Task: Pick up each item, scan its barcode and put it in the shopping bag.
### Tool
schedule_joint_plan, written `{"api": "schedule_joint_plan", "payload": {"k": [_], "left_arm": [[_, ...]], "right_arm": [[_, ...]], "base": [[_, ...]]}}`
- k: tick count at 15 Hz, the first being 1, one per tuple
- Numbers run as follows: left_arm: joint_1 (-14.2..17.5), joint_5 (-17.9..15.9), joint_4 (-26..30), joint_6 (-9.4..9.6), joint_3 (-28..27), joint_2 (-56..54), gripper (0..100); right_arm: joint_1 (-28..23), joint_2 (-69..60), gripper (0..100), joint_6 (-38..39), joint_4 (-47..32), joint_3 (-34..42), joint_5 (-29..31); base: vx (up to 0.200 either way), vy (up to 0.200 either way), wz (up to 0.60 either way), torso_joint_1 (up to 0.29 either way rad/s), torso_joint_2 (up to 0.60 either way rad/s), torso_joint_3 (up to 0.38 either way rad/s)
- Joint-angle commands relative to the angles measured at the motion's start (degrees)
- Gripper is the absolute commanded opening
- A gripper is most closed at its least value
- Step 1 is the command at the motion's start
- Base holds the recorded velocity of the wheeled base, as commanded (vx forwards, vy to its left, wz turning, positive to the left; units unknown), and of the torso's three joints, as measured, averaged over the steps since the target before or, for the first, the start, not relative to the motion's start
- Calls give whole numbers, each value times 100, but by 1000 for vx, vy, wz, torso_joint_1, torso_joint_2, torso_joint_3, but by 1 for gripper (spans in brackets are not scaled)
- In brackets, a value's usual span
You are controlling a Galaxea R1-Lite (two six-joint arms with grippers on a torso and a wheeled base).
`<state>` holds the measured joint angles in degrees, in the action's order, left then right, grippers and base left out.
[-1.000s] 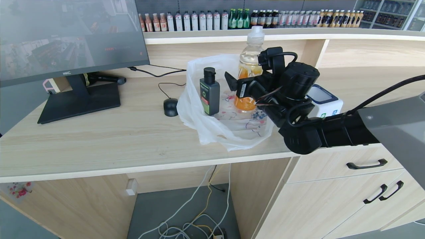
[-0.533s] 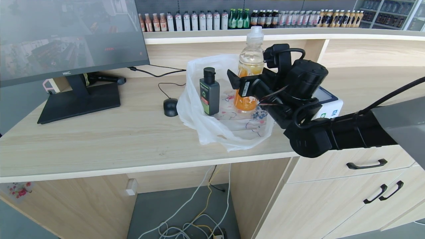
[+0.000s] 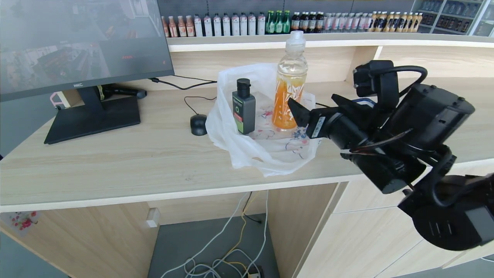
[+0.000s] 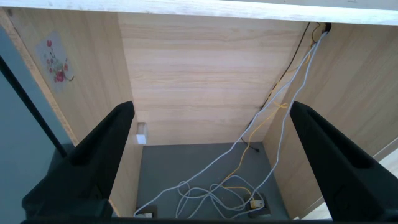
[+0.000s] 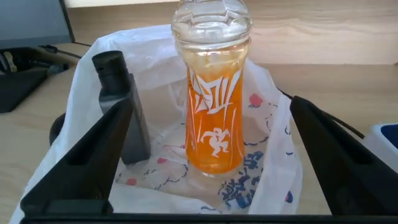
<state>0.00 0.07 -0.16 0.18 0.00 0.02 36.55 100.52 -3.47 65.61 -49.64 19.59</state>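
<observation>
A shop — drink bottles (image 3: 285, 22) line the shelf (image 3: 386, 36) behind a checkout counter (image 3: 115, 162).

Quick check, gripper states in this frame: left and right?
Left gripper: open, holding nothing.
Right gripper: open, holding nothing.

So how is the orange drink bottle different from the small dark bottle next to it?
The orange drink bottle is taller; the dark bottle is clearly shorter. The orange drink bottle is see-through with a white cap; the dark bottle is solid grey with a black cap. The orange drink bottle is round; the dark bottle is flat-sided. Both stand upright in the white shopping bag.
</observation>
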Motion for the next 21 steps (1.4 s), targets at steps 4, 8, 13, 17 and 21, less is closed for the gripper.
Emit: {"api": "schedule_joint_plan", "payload": {"k": [4, 8, 13, 17, 21], "left_arm": [[0, 1, -2, -1, 0, -2, 100], [0, 1, -2, 8, 0, -2, 100], [0, 1, -2, 8, 0, -2, 100], [0, 1, -2, 8, 0, -2, 100], [0, 1, -2, 8, 0, -2, 100]], "right_arm": [[740, -3267, 100, -329, 303, 3417, 871], [722, -5403, 100, -338, -330, 4938, 933], [819, -8734, 100, 22, -5049, 4938, 256], [810, -9745, 100, -30, -6332, 4911, -254], [757, -8857, 100, -66, -6332, 4911, -210]], "base": [[0, 0, 0, 0, 0, 0], [0, 0, 0, 0, 0, 0], [0, 0, 0, 0, 0, 0], [0, 0, 0, 0, 0, 0], [0, 0, 0, 0, 0, 0]]}}
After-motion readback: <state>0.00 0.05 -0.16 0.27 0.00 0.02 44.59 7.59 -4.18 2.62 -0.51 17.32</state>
